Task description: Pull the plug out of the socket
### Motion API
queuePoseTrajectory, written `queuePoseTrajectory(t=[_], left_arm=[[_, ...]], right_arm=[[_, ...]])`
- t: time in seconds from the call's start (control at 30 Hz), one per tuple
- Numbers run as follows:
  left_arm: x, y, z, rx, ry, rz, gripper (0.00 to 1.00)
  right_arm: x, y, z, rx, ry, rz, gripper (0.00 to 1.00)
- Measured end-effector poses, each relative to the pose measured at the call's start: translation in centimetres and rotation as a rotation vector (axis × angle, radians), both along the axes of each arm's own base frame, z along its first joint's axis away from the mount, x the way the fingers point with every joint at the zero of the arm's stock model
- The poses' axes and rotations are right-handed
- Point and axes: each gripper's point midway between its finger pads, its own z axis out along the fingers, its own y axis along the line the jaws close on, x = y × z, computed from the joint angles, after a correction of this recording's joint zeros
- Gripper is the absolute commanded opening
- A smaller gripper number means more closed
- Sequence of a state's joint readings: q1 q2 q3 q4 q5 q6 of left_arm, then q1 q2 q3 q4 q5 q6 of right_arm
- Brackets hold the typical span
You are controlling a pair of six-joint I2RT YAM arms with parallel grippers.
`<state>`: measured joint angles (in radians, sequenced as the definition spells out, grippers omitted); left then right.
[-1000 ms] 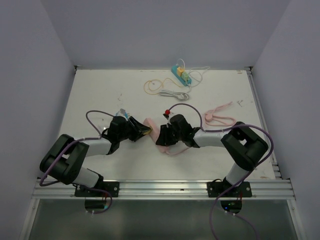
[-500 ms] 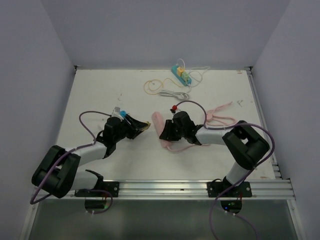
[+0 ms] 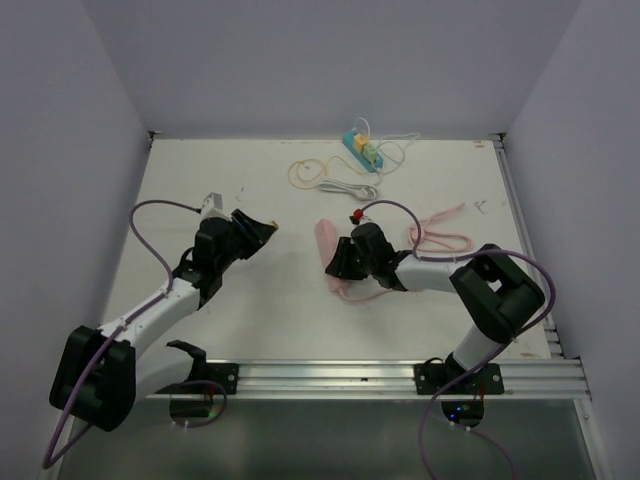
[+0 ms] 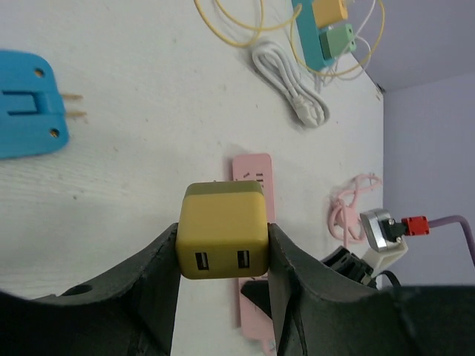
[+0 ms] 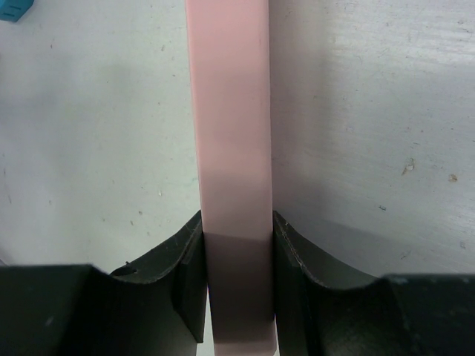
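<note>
Your left end effector [image 4: 221,248] grips the yellow plug [image 4: 223,215] and the right end effector [image 5: 236,226] clamps the pink socket strip [image 5: 228,111]. A slackening grip could drop the plug a little left of the worktop's [image 3: 200,170] middle.

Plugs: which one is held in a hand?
The mustard-yellow USB plug, clamped in the left hand. The blue plug lies loose on the table; the orange plug and green plug sit in the teal strip.

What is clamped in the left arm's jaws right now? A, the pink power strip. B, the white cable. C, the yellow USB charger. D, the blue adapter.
C: the left wrist view shows the yellow USB charger squeezed between the jaws, while the blue adapter lies loose on the table.
</note>
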<state>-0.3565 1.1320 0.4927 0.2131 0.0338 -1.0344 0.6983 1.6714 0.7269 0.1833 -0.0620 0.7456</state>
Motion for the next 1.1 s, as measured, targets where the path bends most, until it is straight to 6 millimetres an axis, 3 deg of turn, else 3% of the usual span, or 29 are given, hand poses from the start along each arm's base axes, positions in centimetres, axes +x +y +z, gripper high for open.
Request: queuePoseTrajectory(t=[0.13,0.47,0.87,1.07,1.1], left_arm=[[0.4,2.8,0.8,0.142,-0.048,0.083,0.05],[-1.2,7.0,-4.6,0.337,0.083,0.209,0.15],[-1.6,8.5,-8.7,0.436,0.173,0.243,0.27],[-1.2,8.3,-9.3,0.437,0.179,0.240,0.41],[-1.2,8.3,-9.4,0.437,0.180,0.238,0.51]], right_arm=[[0.0,-0.1,0.0,-0.001,-0.001,-0.003,0.00],[0.1,-0.5,0.0,-0.005,-0.005,-0.013,0.00],[0.1,-0.6,0.0,-0.005,-0.008,-0.015,0.00],[0.1,-0.6,0.0,-0.005,-0.007,-0.015,0.00],[0.1,-0.6,0.0,-0.005,-0.008,-0.015,0.00]])
